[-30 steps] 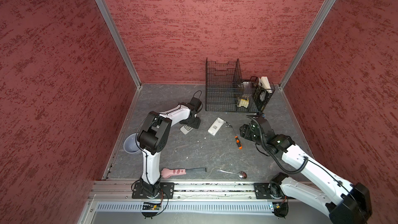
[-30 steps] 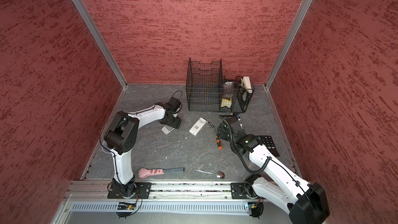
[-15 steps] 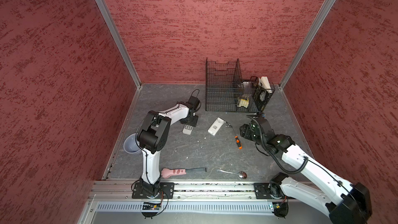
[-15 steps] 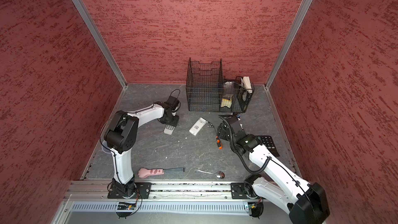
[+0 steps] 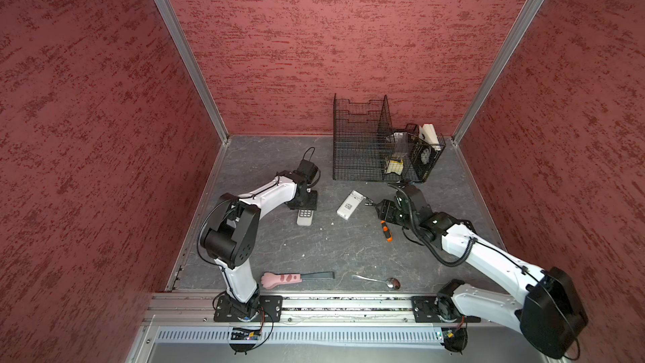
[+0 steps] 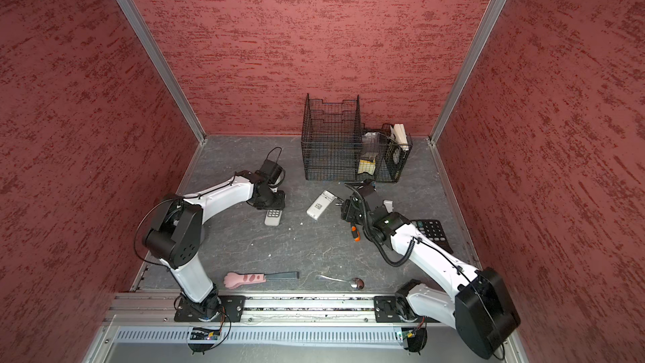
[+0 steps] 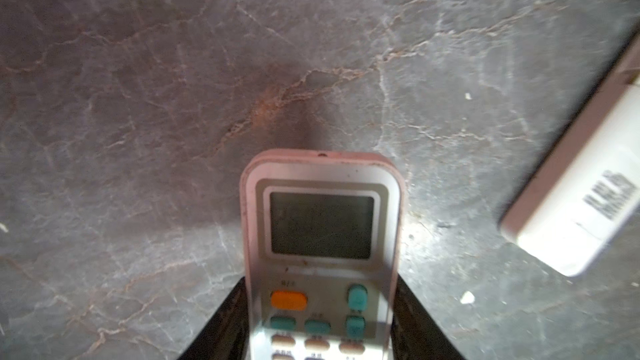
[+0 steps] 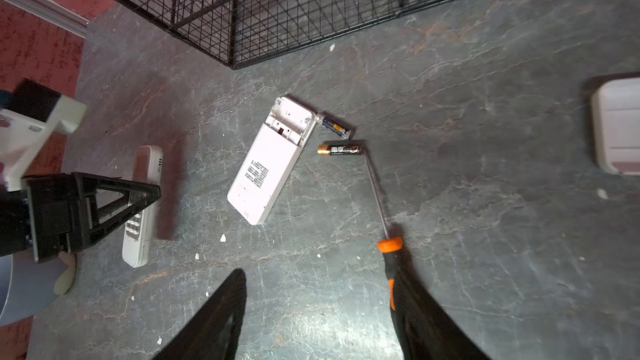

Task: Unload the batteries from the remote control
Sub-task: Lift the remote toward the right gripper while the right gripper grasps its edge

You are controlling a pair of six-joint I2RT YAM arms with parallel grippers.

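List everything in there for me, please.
open-backed remote: one, white, face down, centre
batteries: two, dark, beside its open end
screwdriver: one, orange-black, near batteries
buttoned remote: one, white, in left end effector
cover: one, white, right
calculator: one, black, right
wire rack: one, black, back
paw-shaped tool: one, pink, front
spoon: one, silver, front
bowl: one, grey, beside left arm
left end effector: black, gripping buttoned remote
right end effector: black, open, by screwdriver handle
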